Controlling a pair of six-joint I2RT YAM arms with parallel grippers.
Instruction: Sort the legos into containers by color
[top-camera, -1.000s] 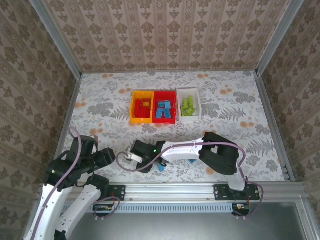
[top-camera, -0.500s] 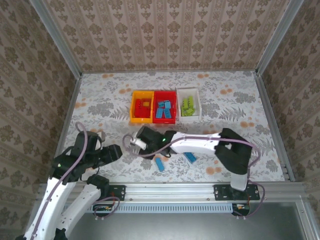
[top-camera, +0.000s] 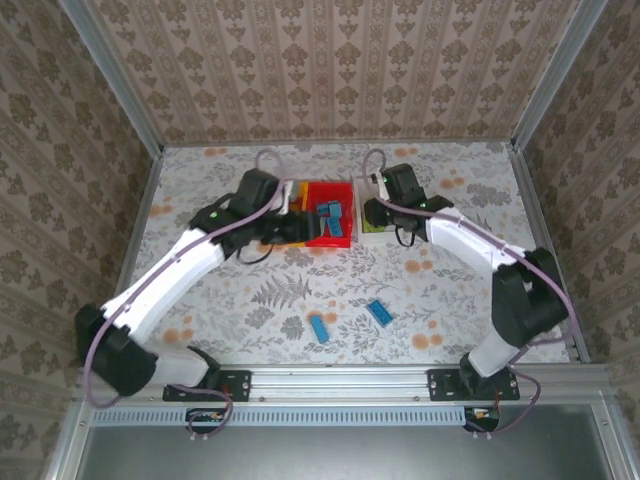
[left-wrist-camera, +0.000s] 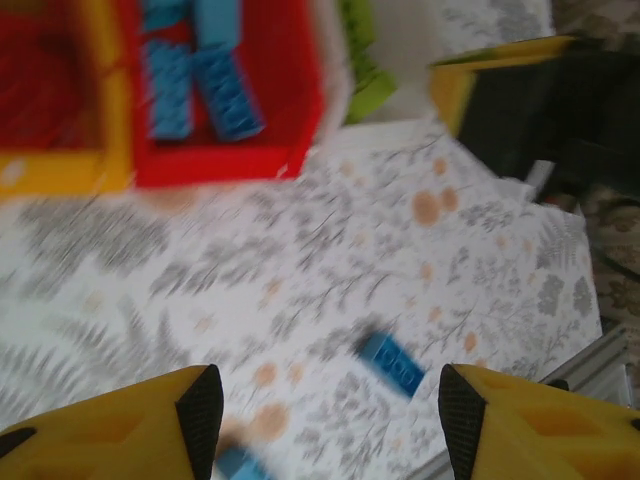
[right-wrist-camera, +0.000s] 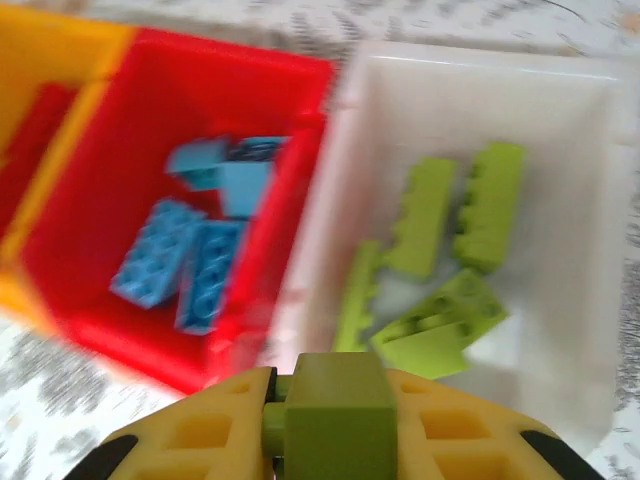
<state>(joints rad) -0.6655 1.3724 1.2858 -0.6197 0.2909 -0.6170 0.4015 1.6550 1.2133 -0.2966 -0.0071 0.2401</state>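
Note:
My right gripper (right-wrist-camera: 335, 385) is shut on a lime green lego (right-wrist-camera: 336, 412) and hangs over the near edge of the white container (right-wrist-camera: 470, 65), where several green legos (right-wrist-camera: 440, 215) lie. The red container (right-wrist-camera: 110, 330) beside it holds blue legos (right-wrist-camera: 190, 265). My left gripper (left-wrist-camera: 330, 400) stands open and empty above the table near the yellow-orange container (left-wrist-camera: 60, 175). Two blue legos (top-camera: 318, 327) (top-camera: 379, 312) lie loose on the table near the front. From above, the left gripper (top-camera: 285, 205) covers part of the yellow-orange container and the right gripper (top-camera: 378, 205) covers part of the white container (top-camera: 380, 236).
The three containers stand side by side at the middle back of the flowered table (top-camera: 460, 280). Patterned walls and metal rails (top-camera: 350, 380) close in the table. Both arms stretch diagonally from the near edge toward the containers.
Both arms have swung from the near edge of the table out to the containers. The right gripper now holds a green lego over the white container; the left arm has unfolded forward.

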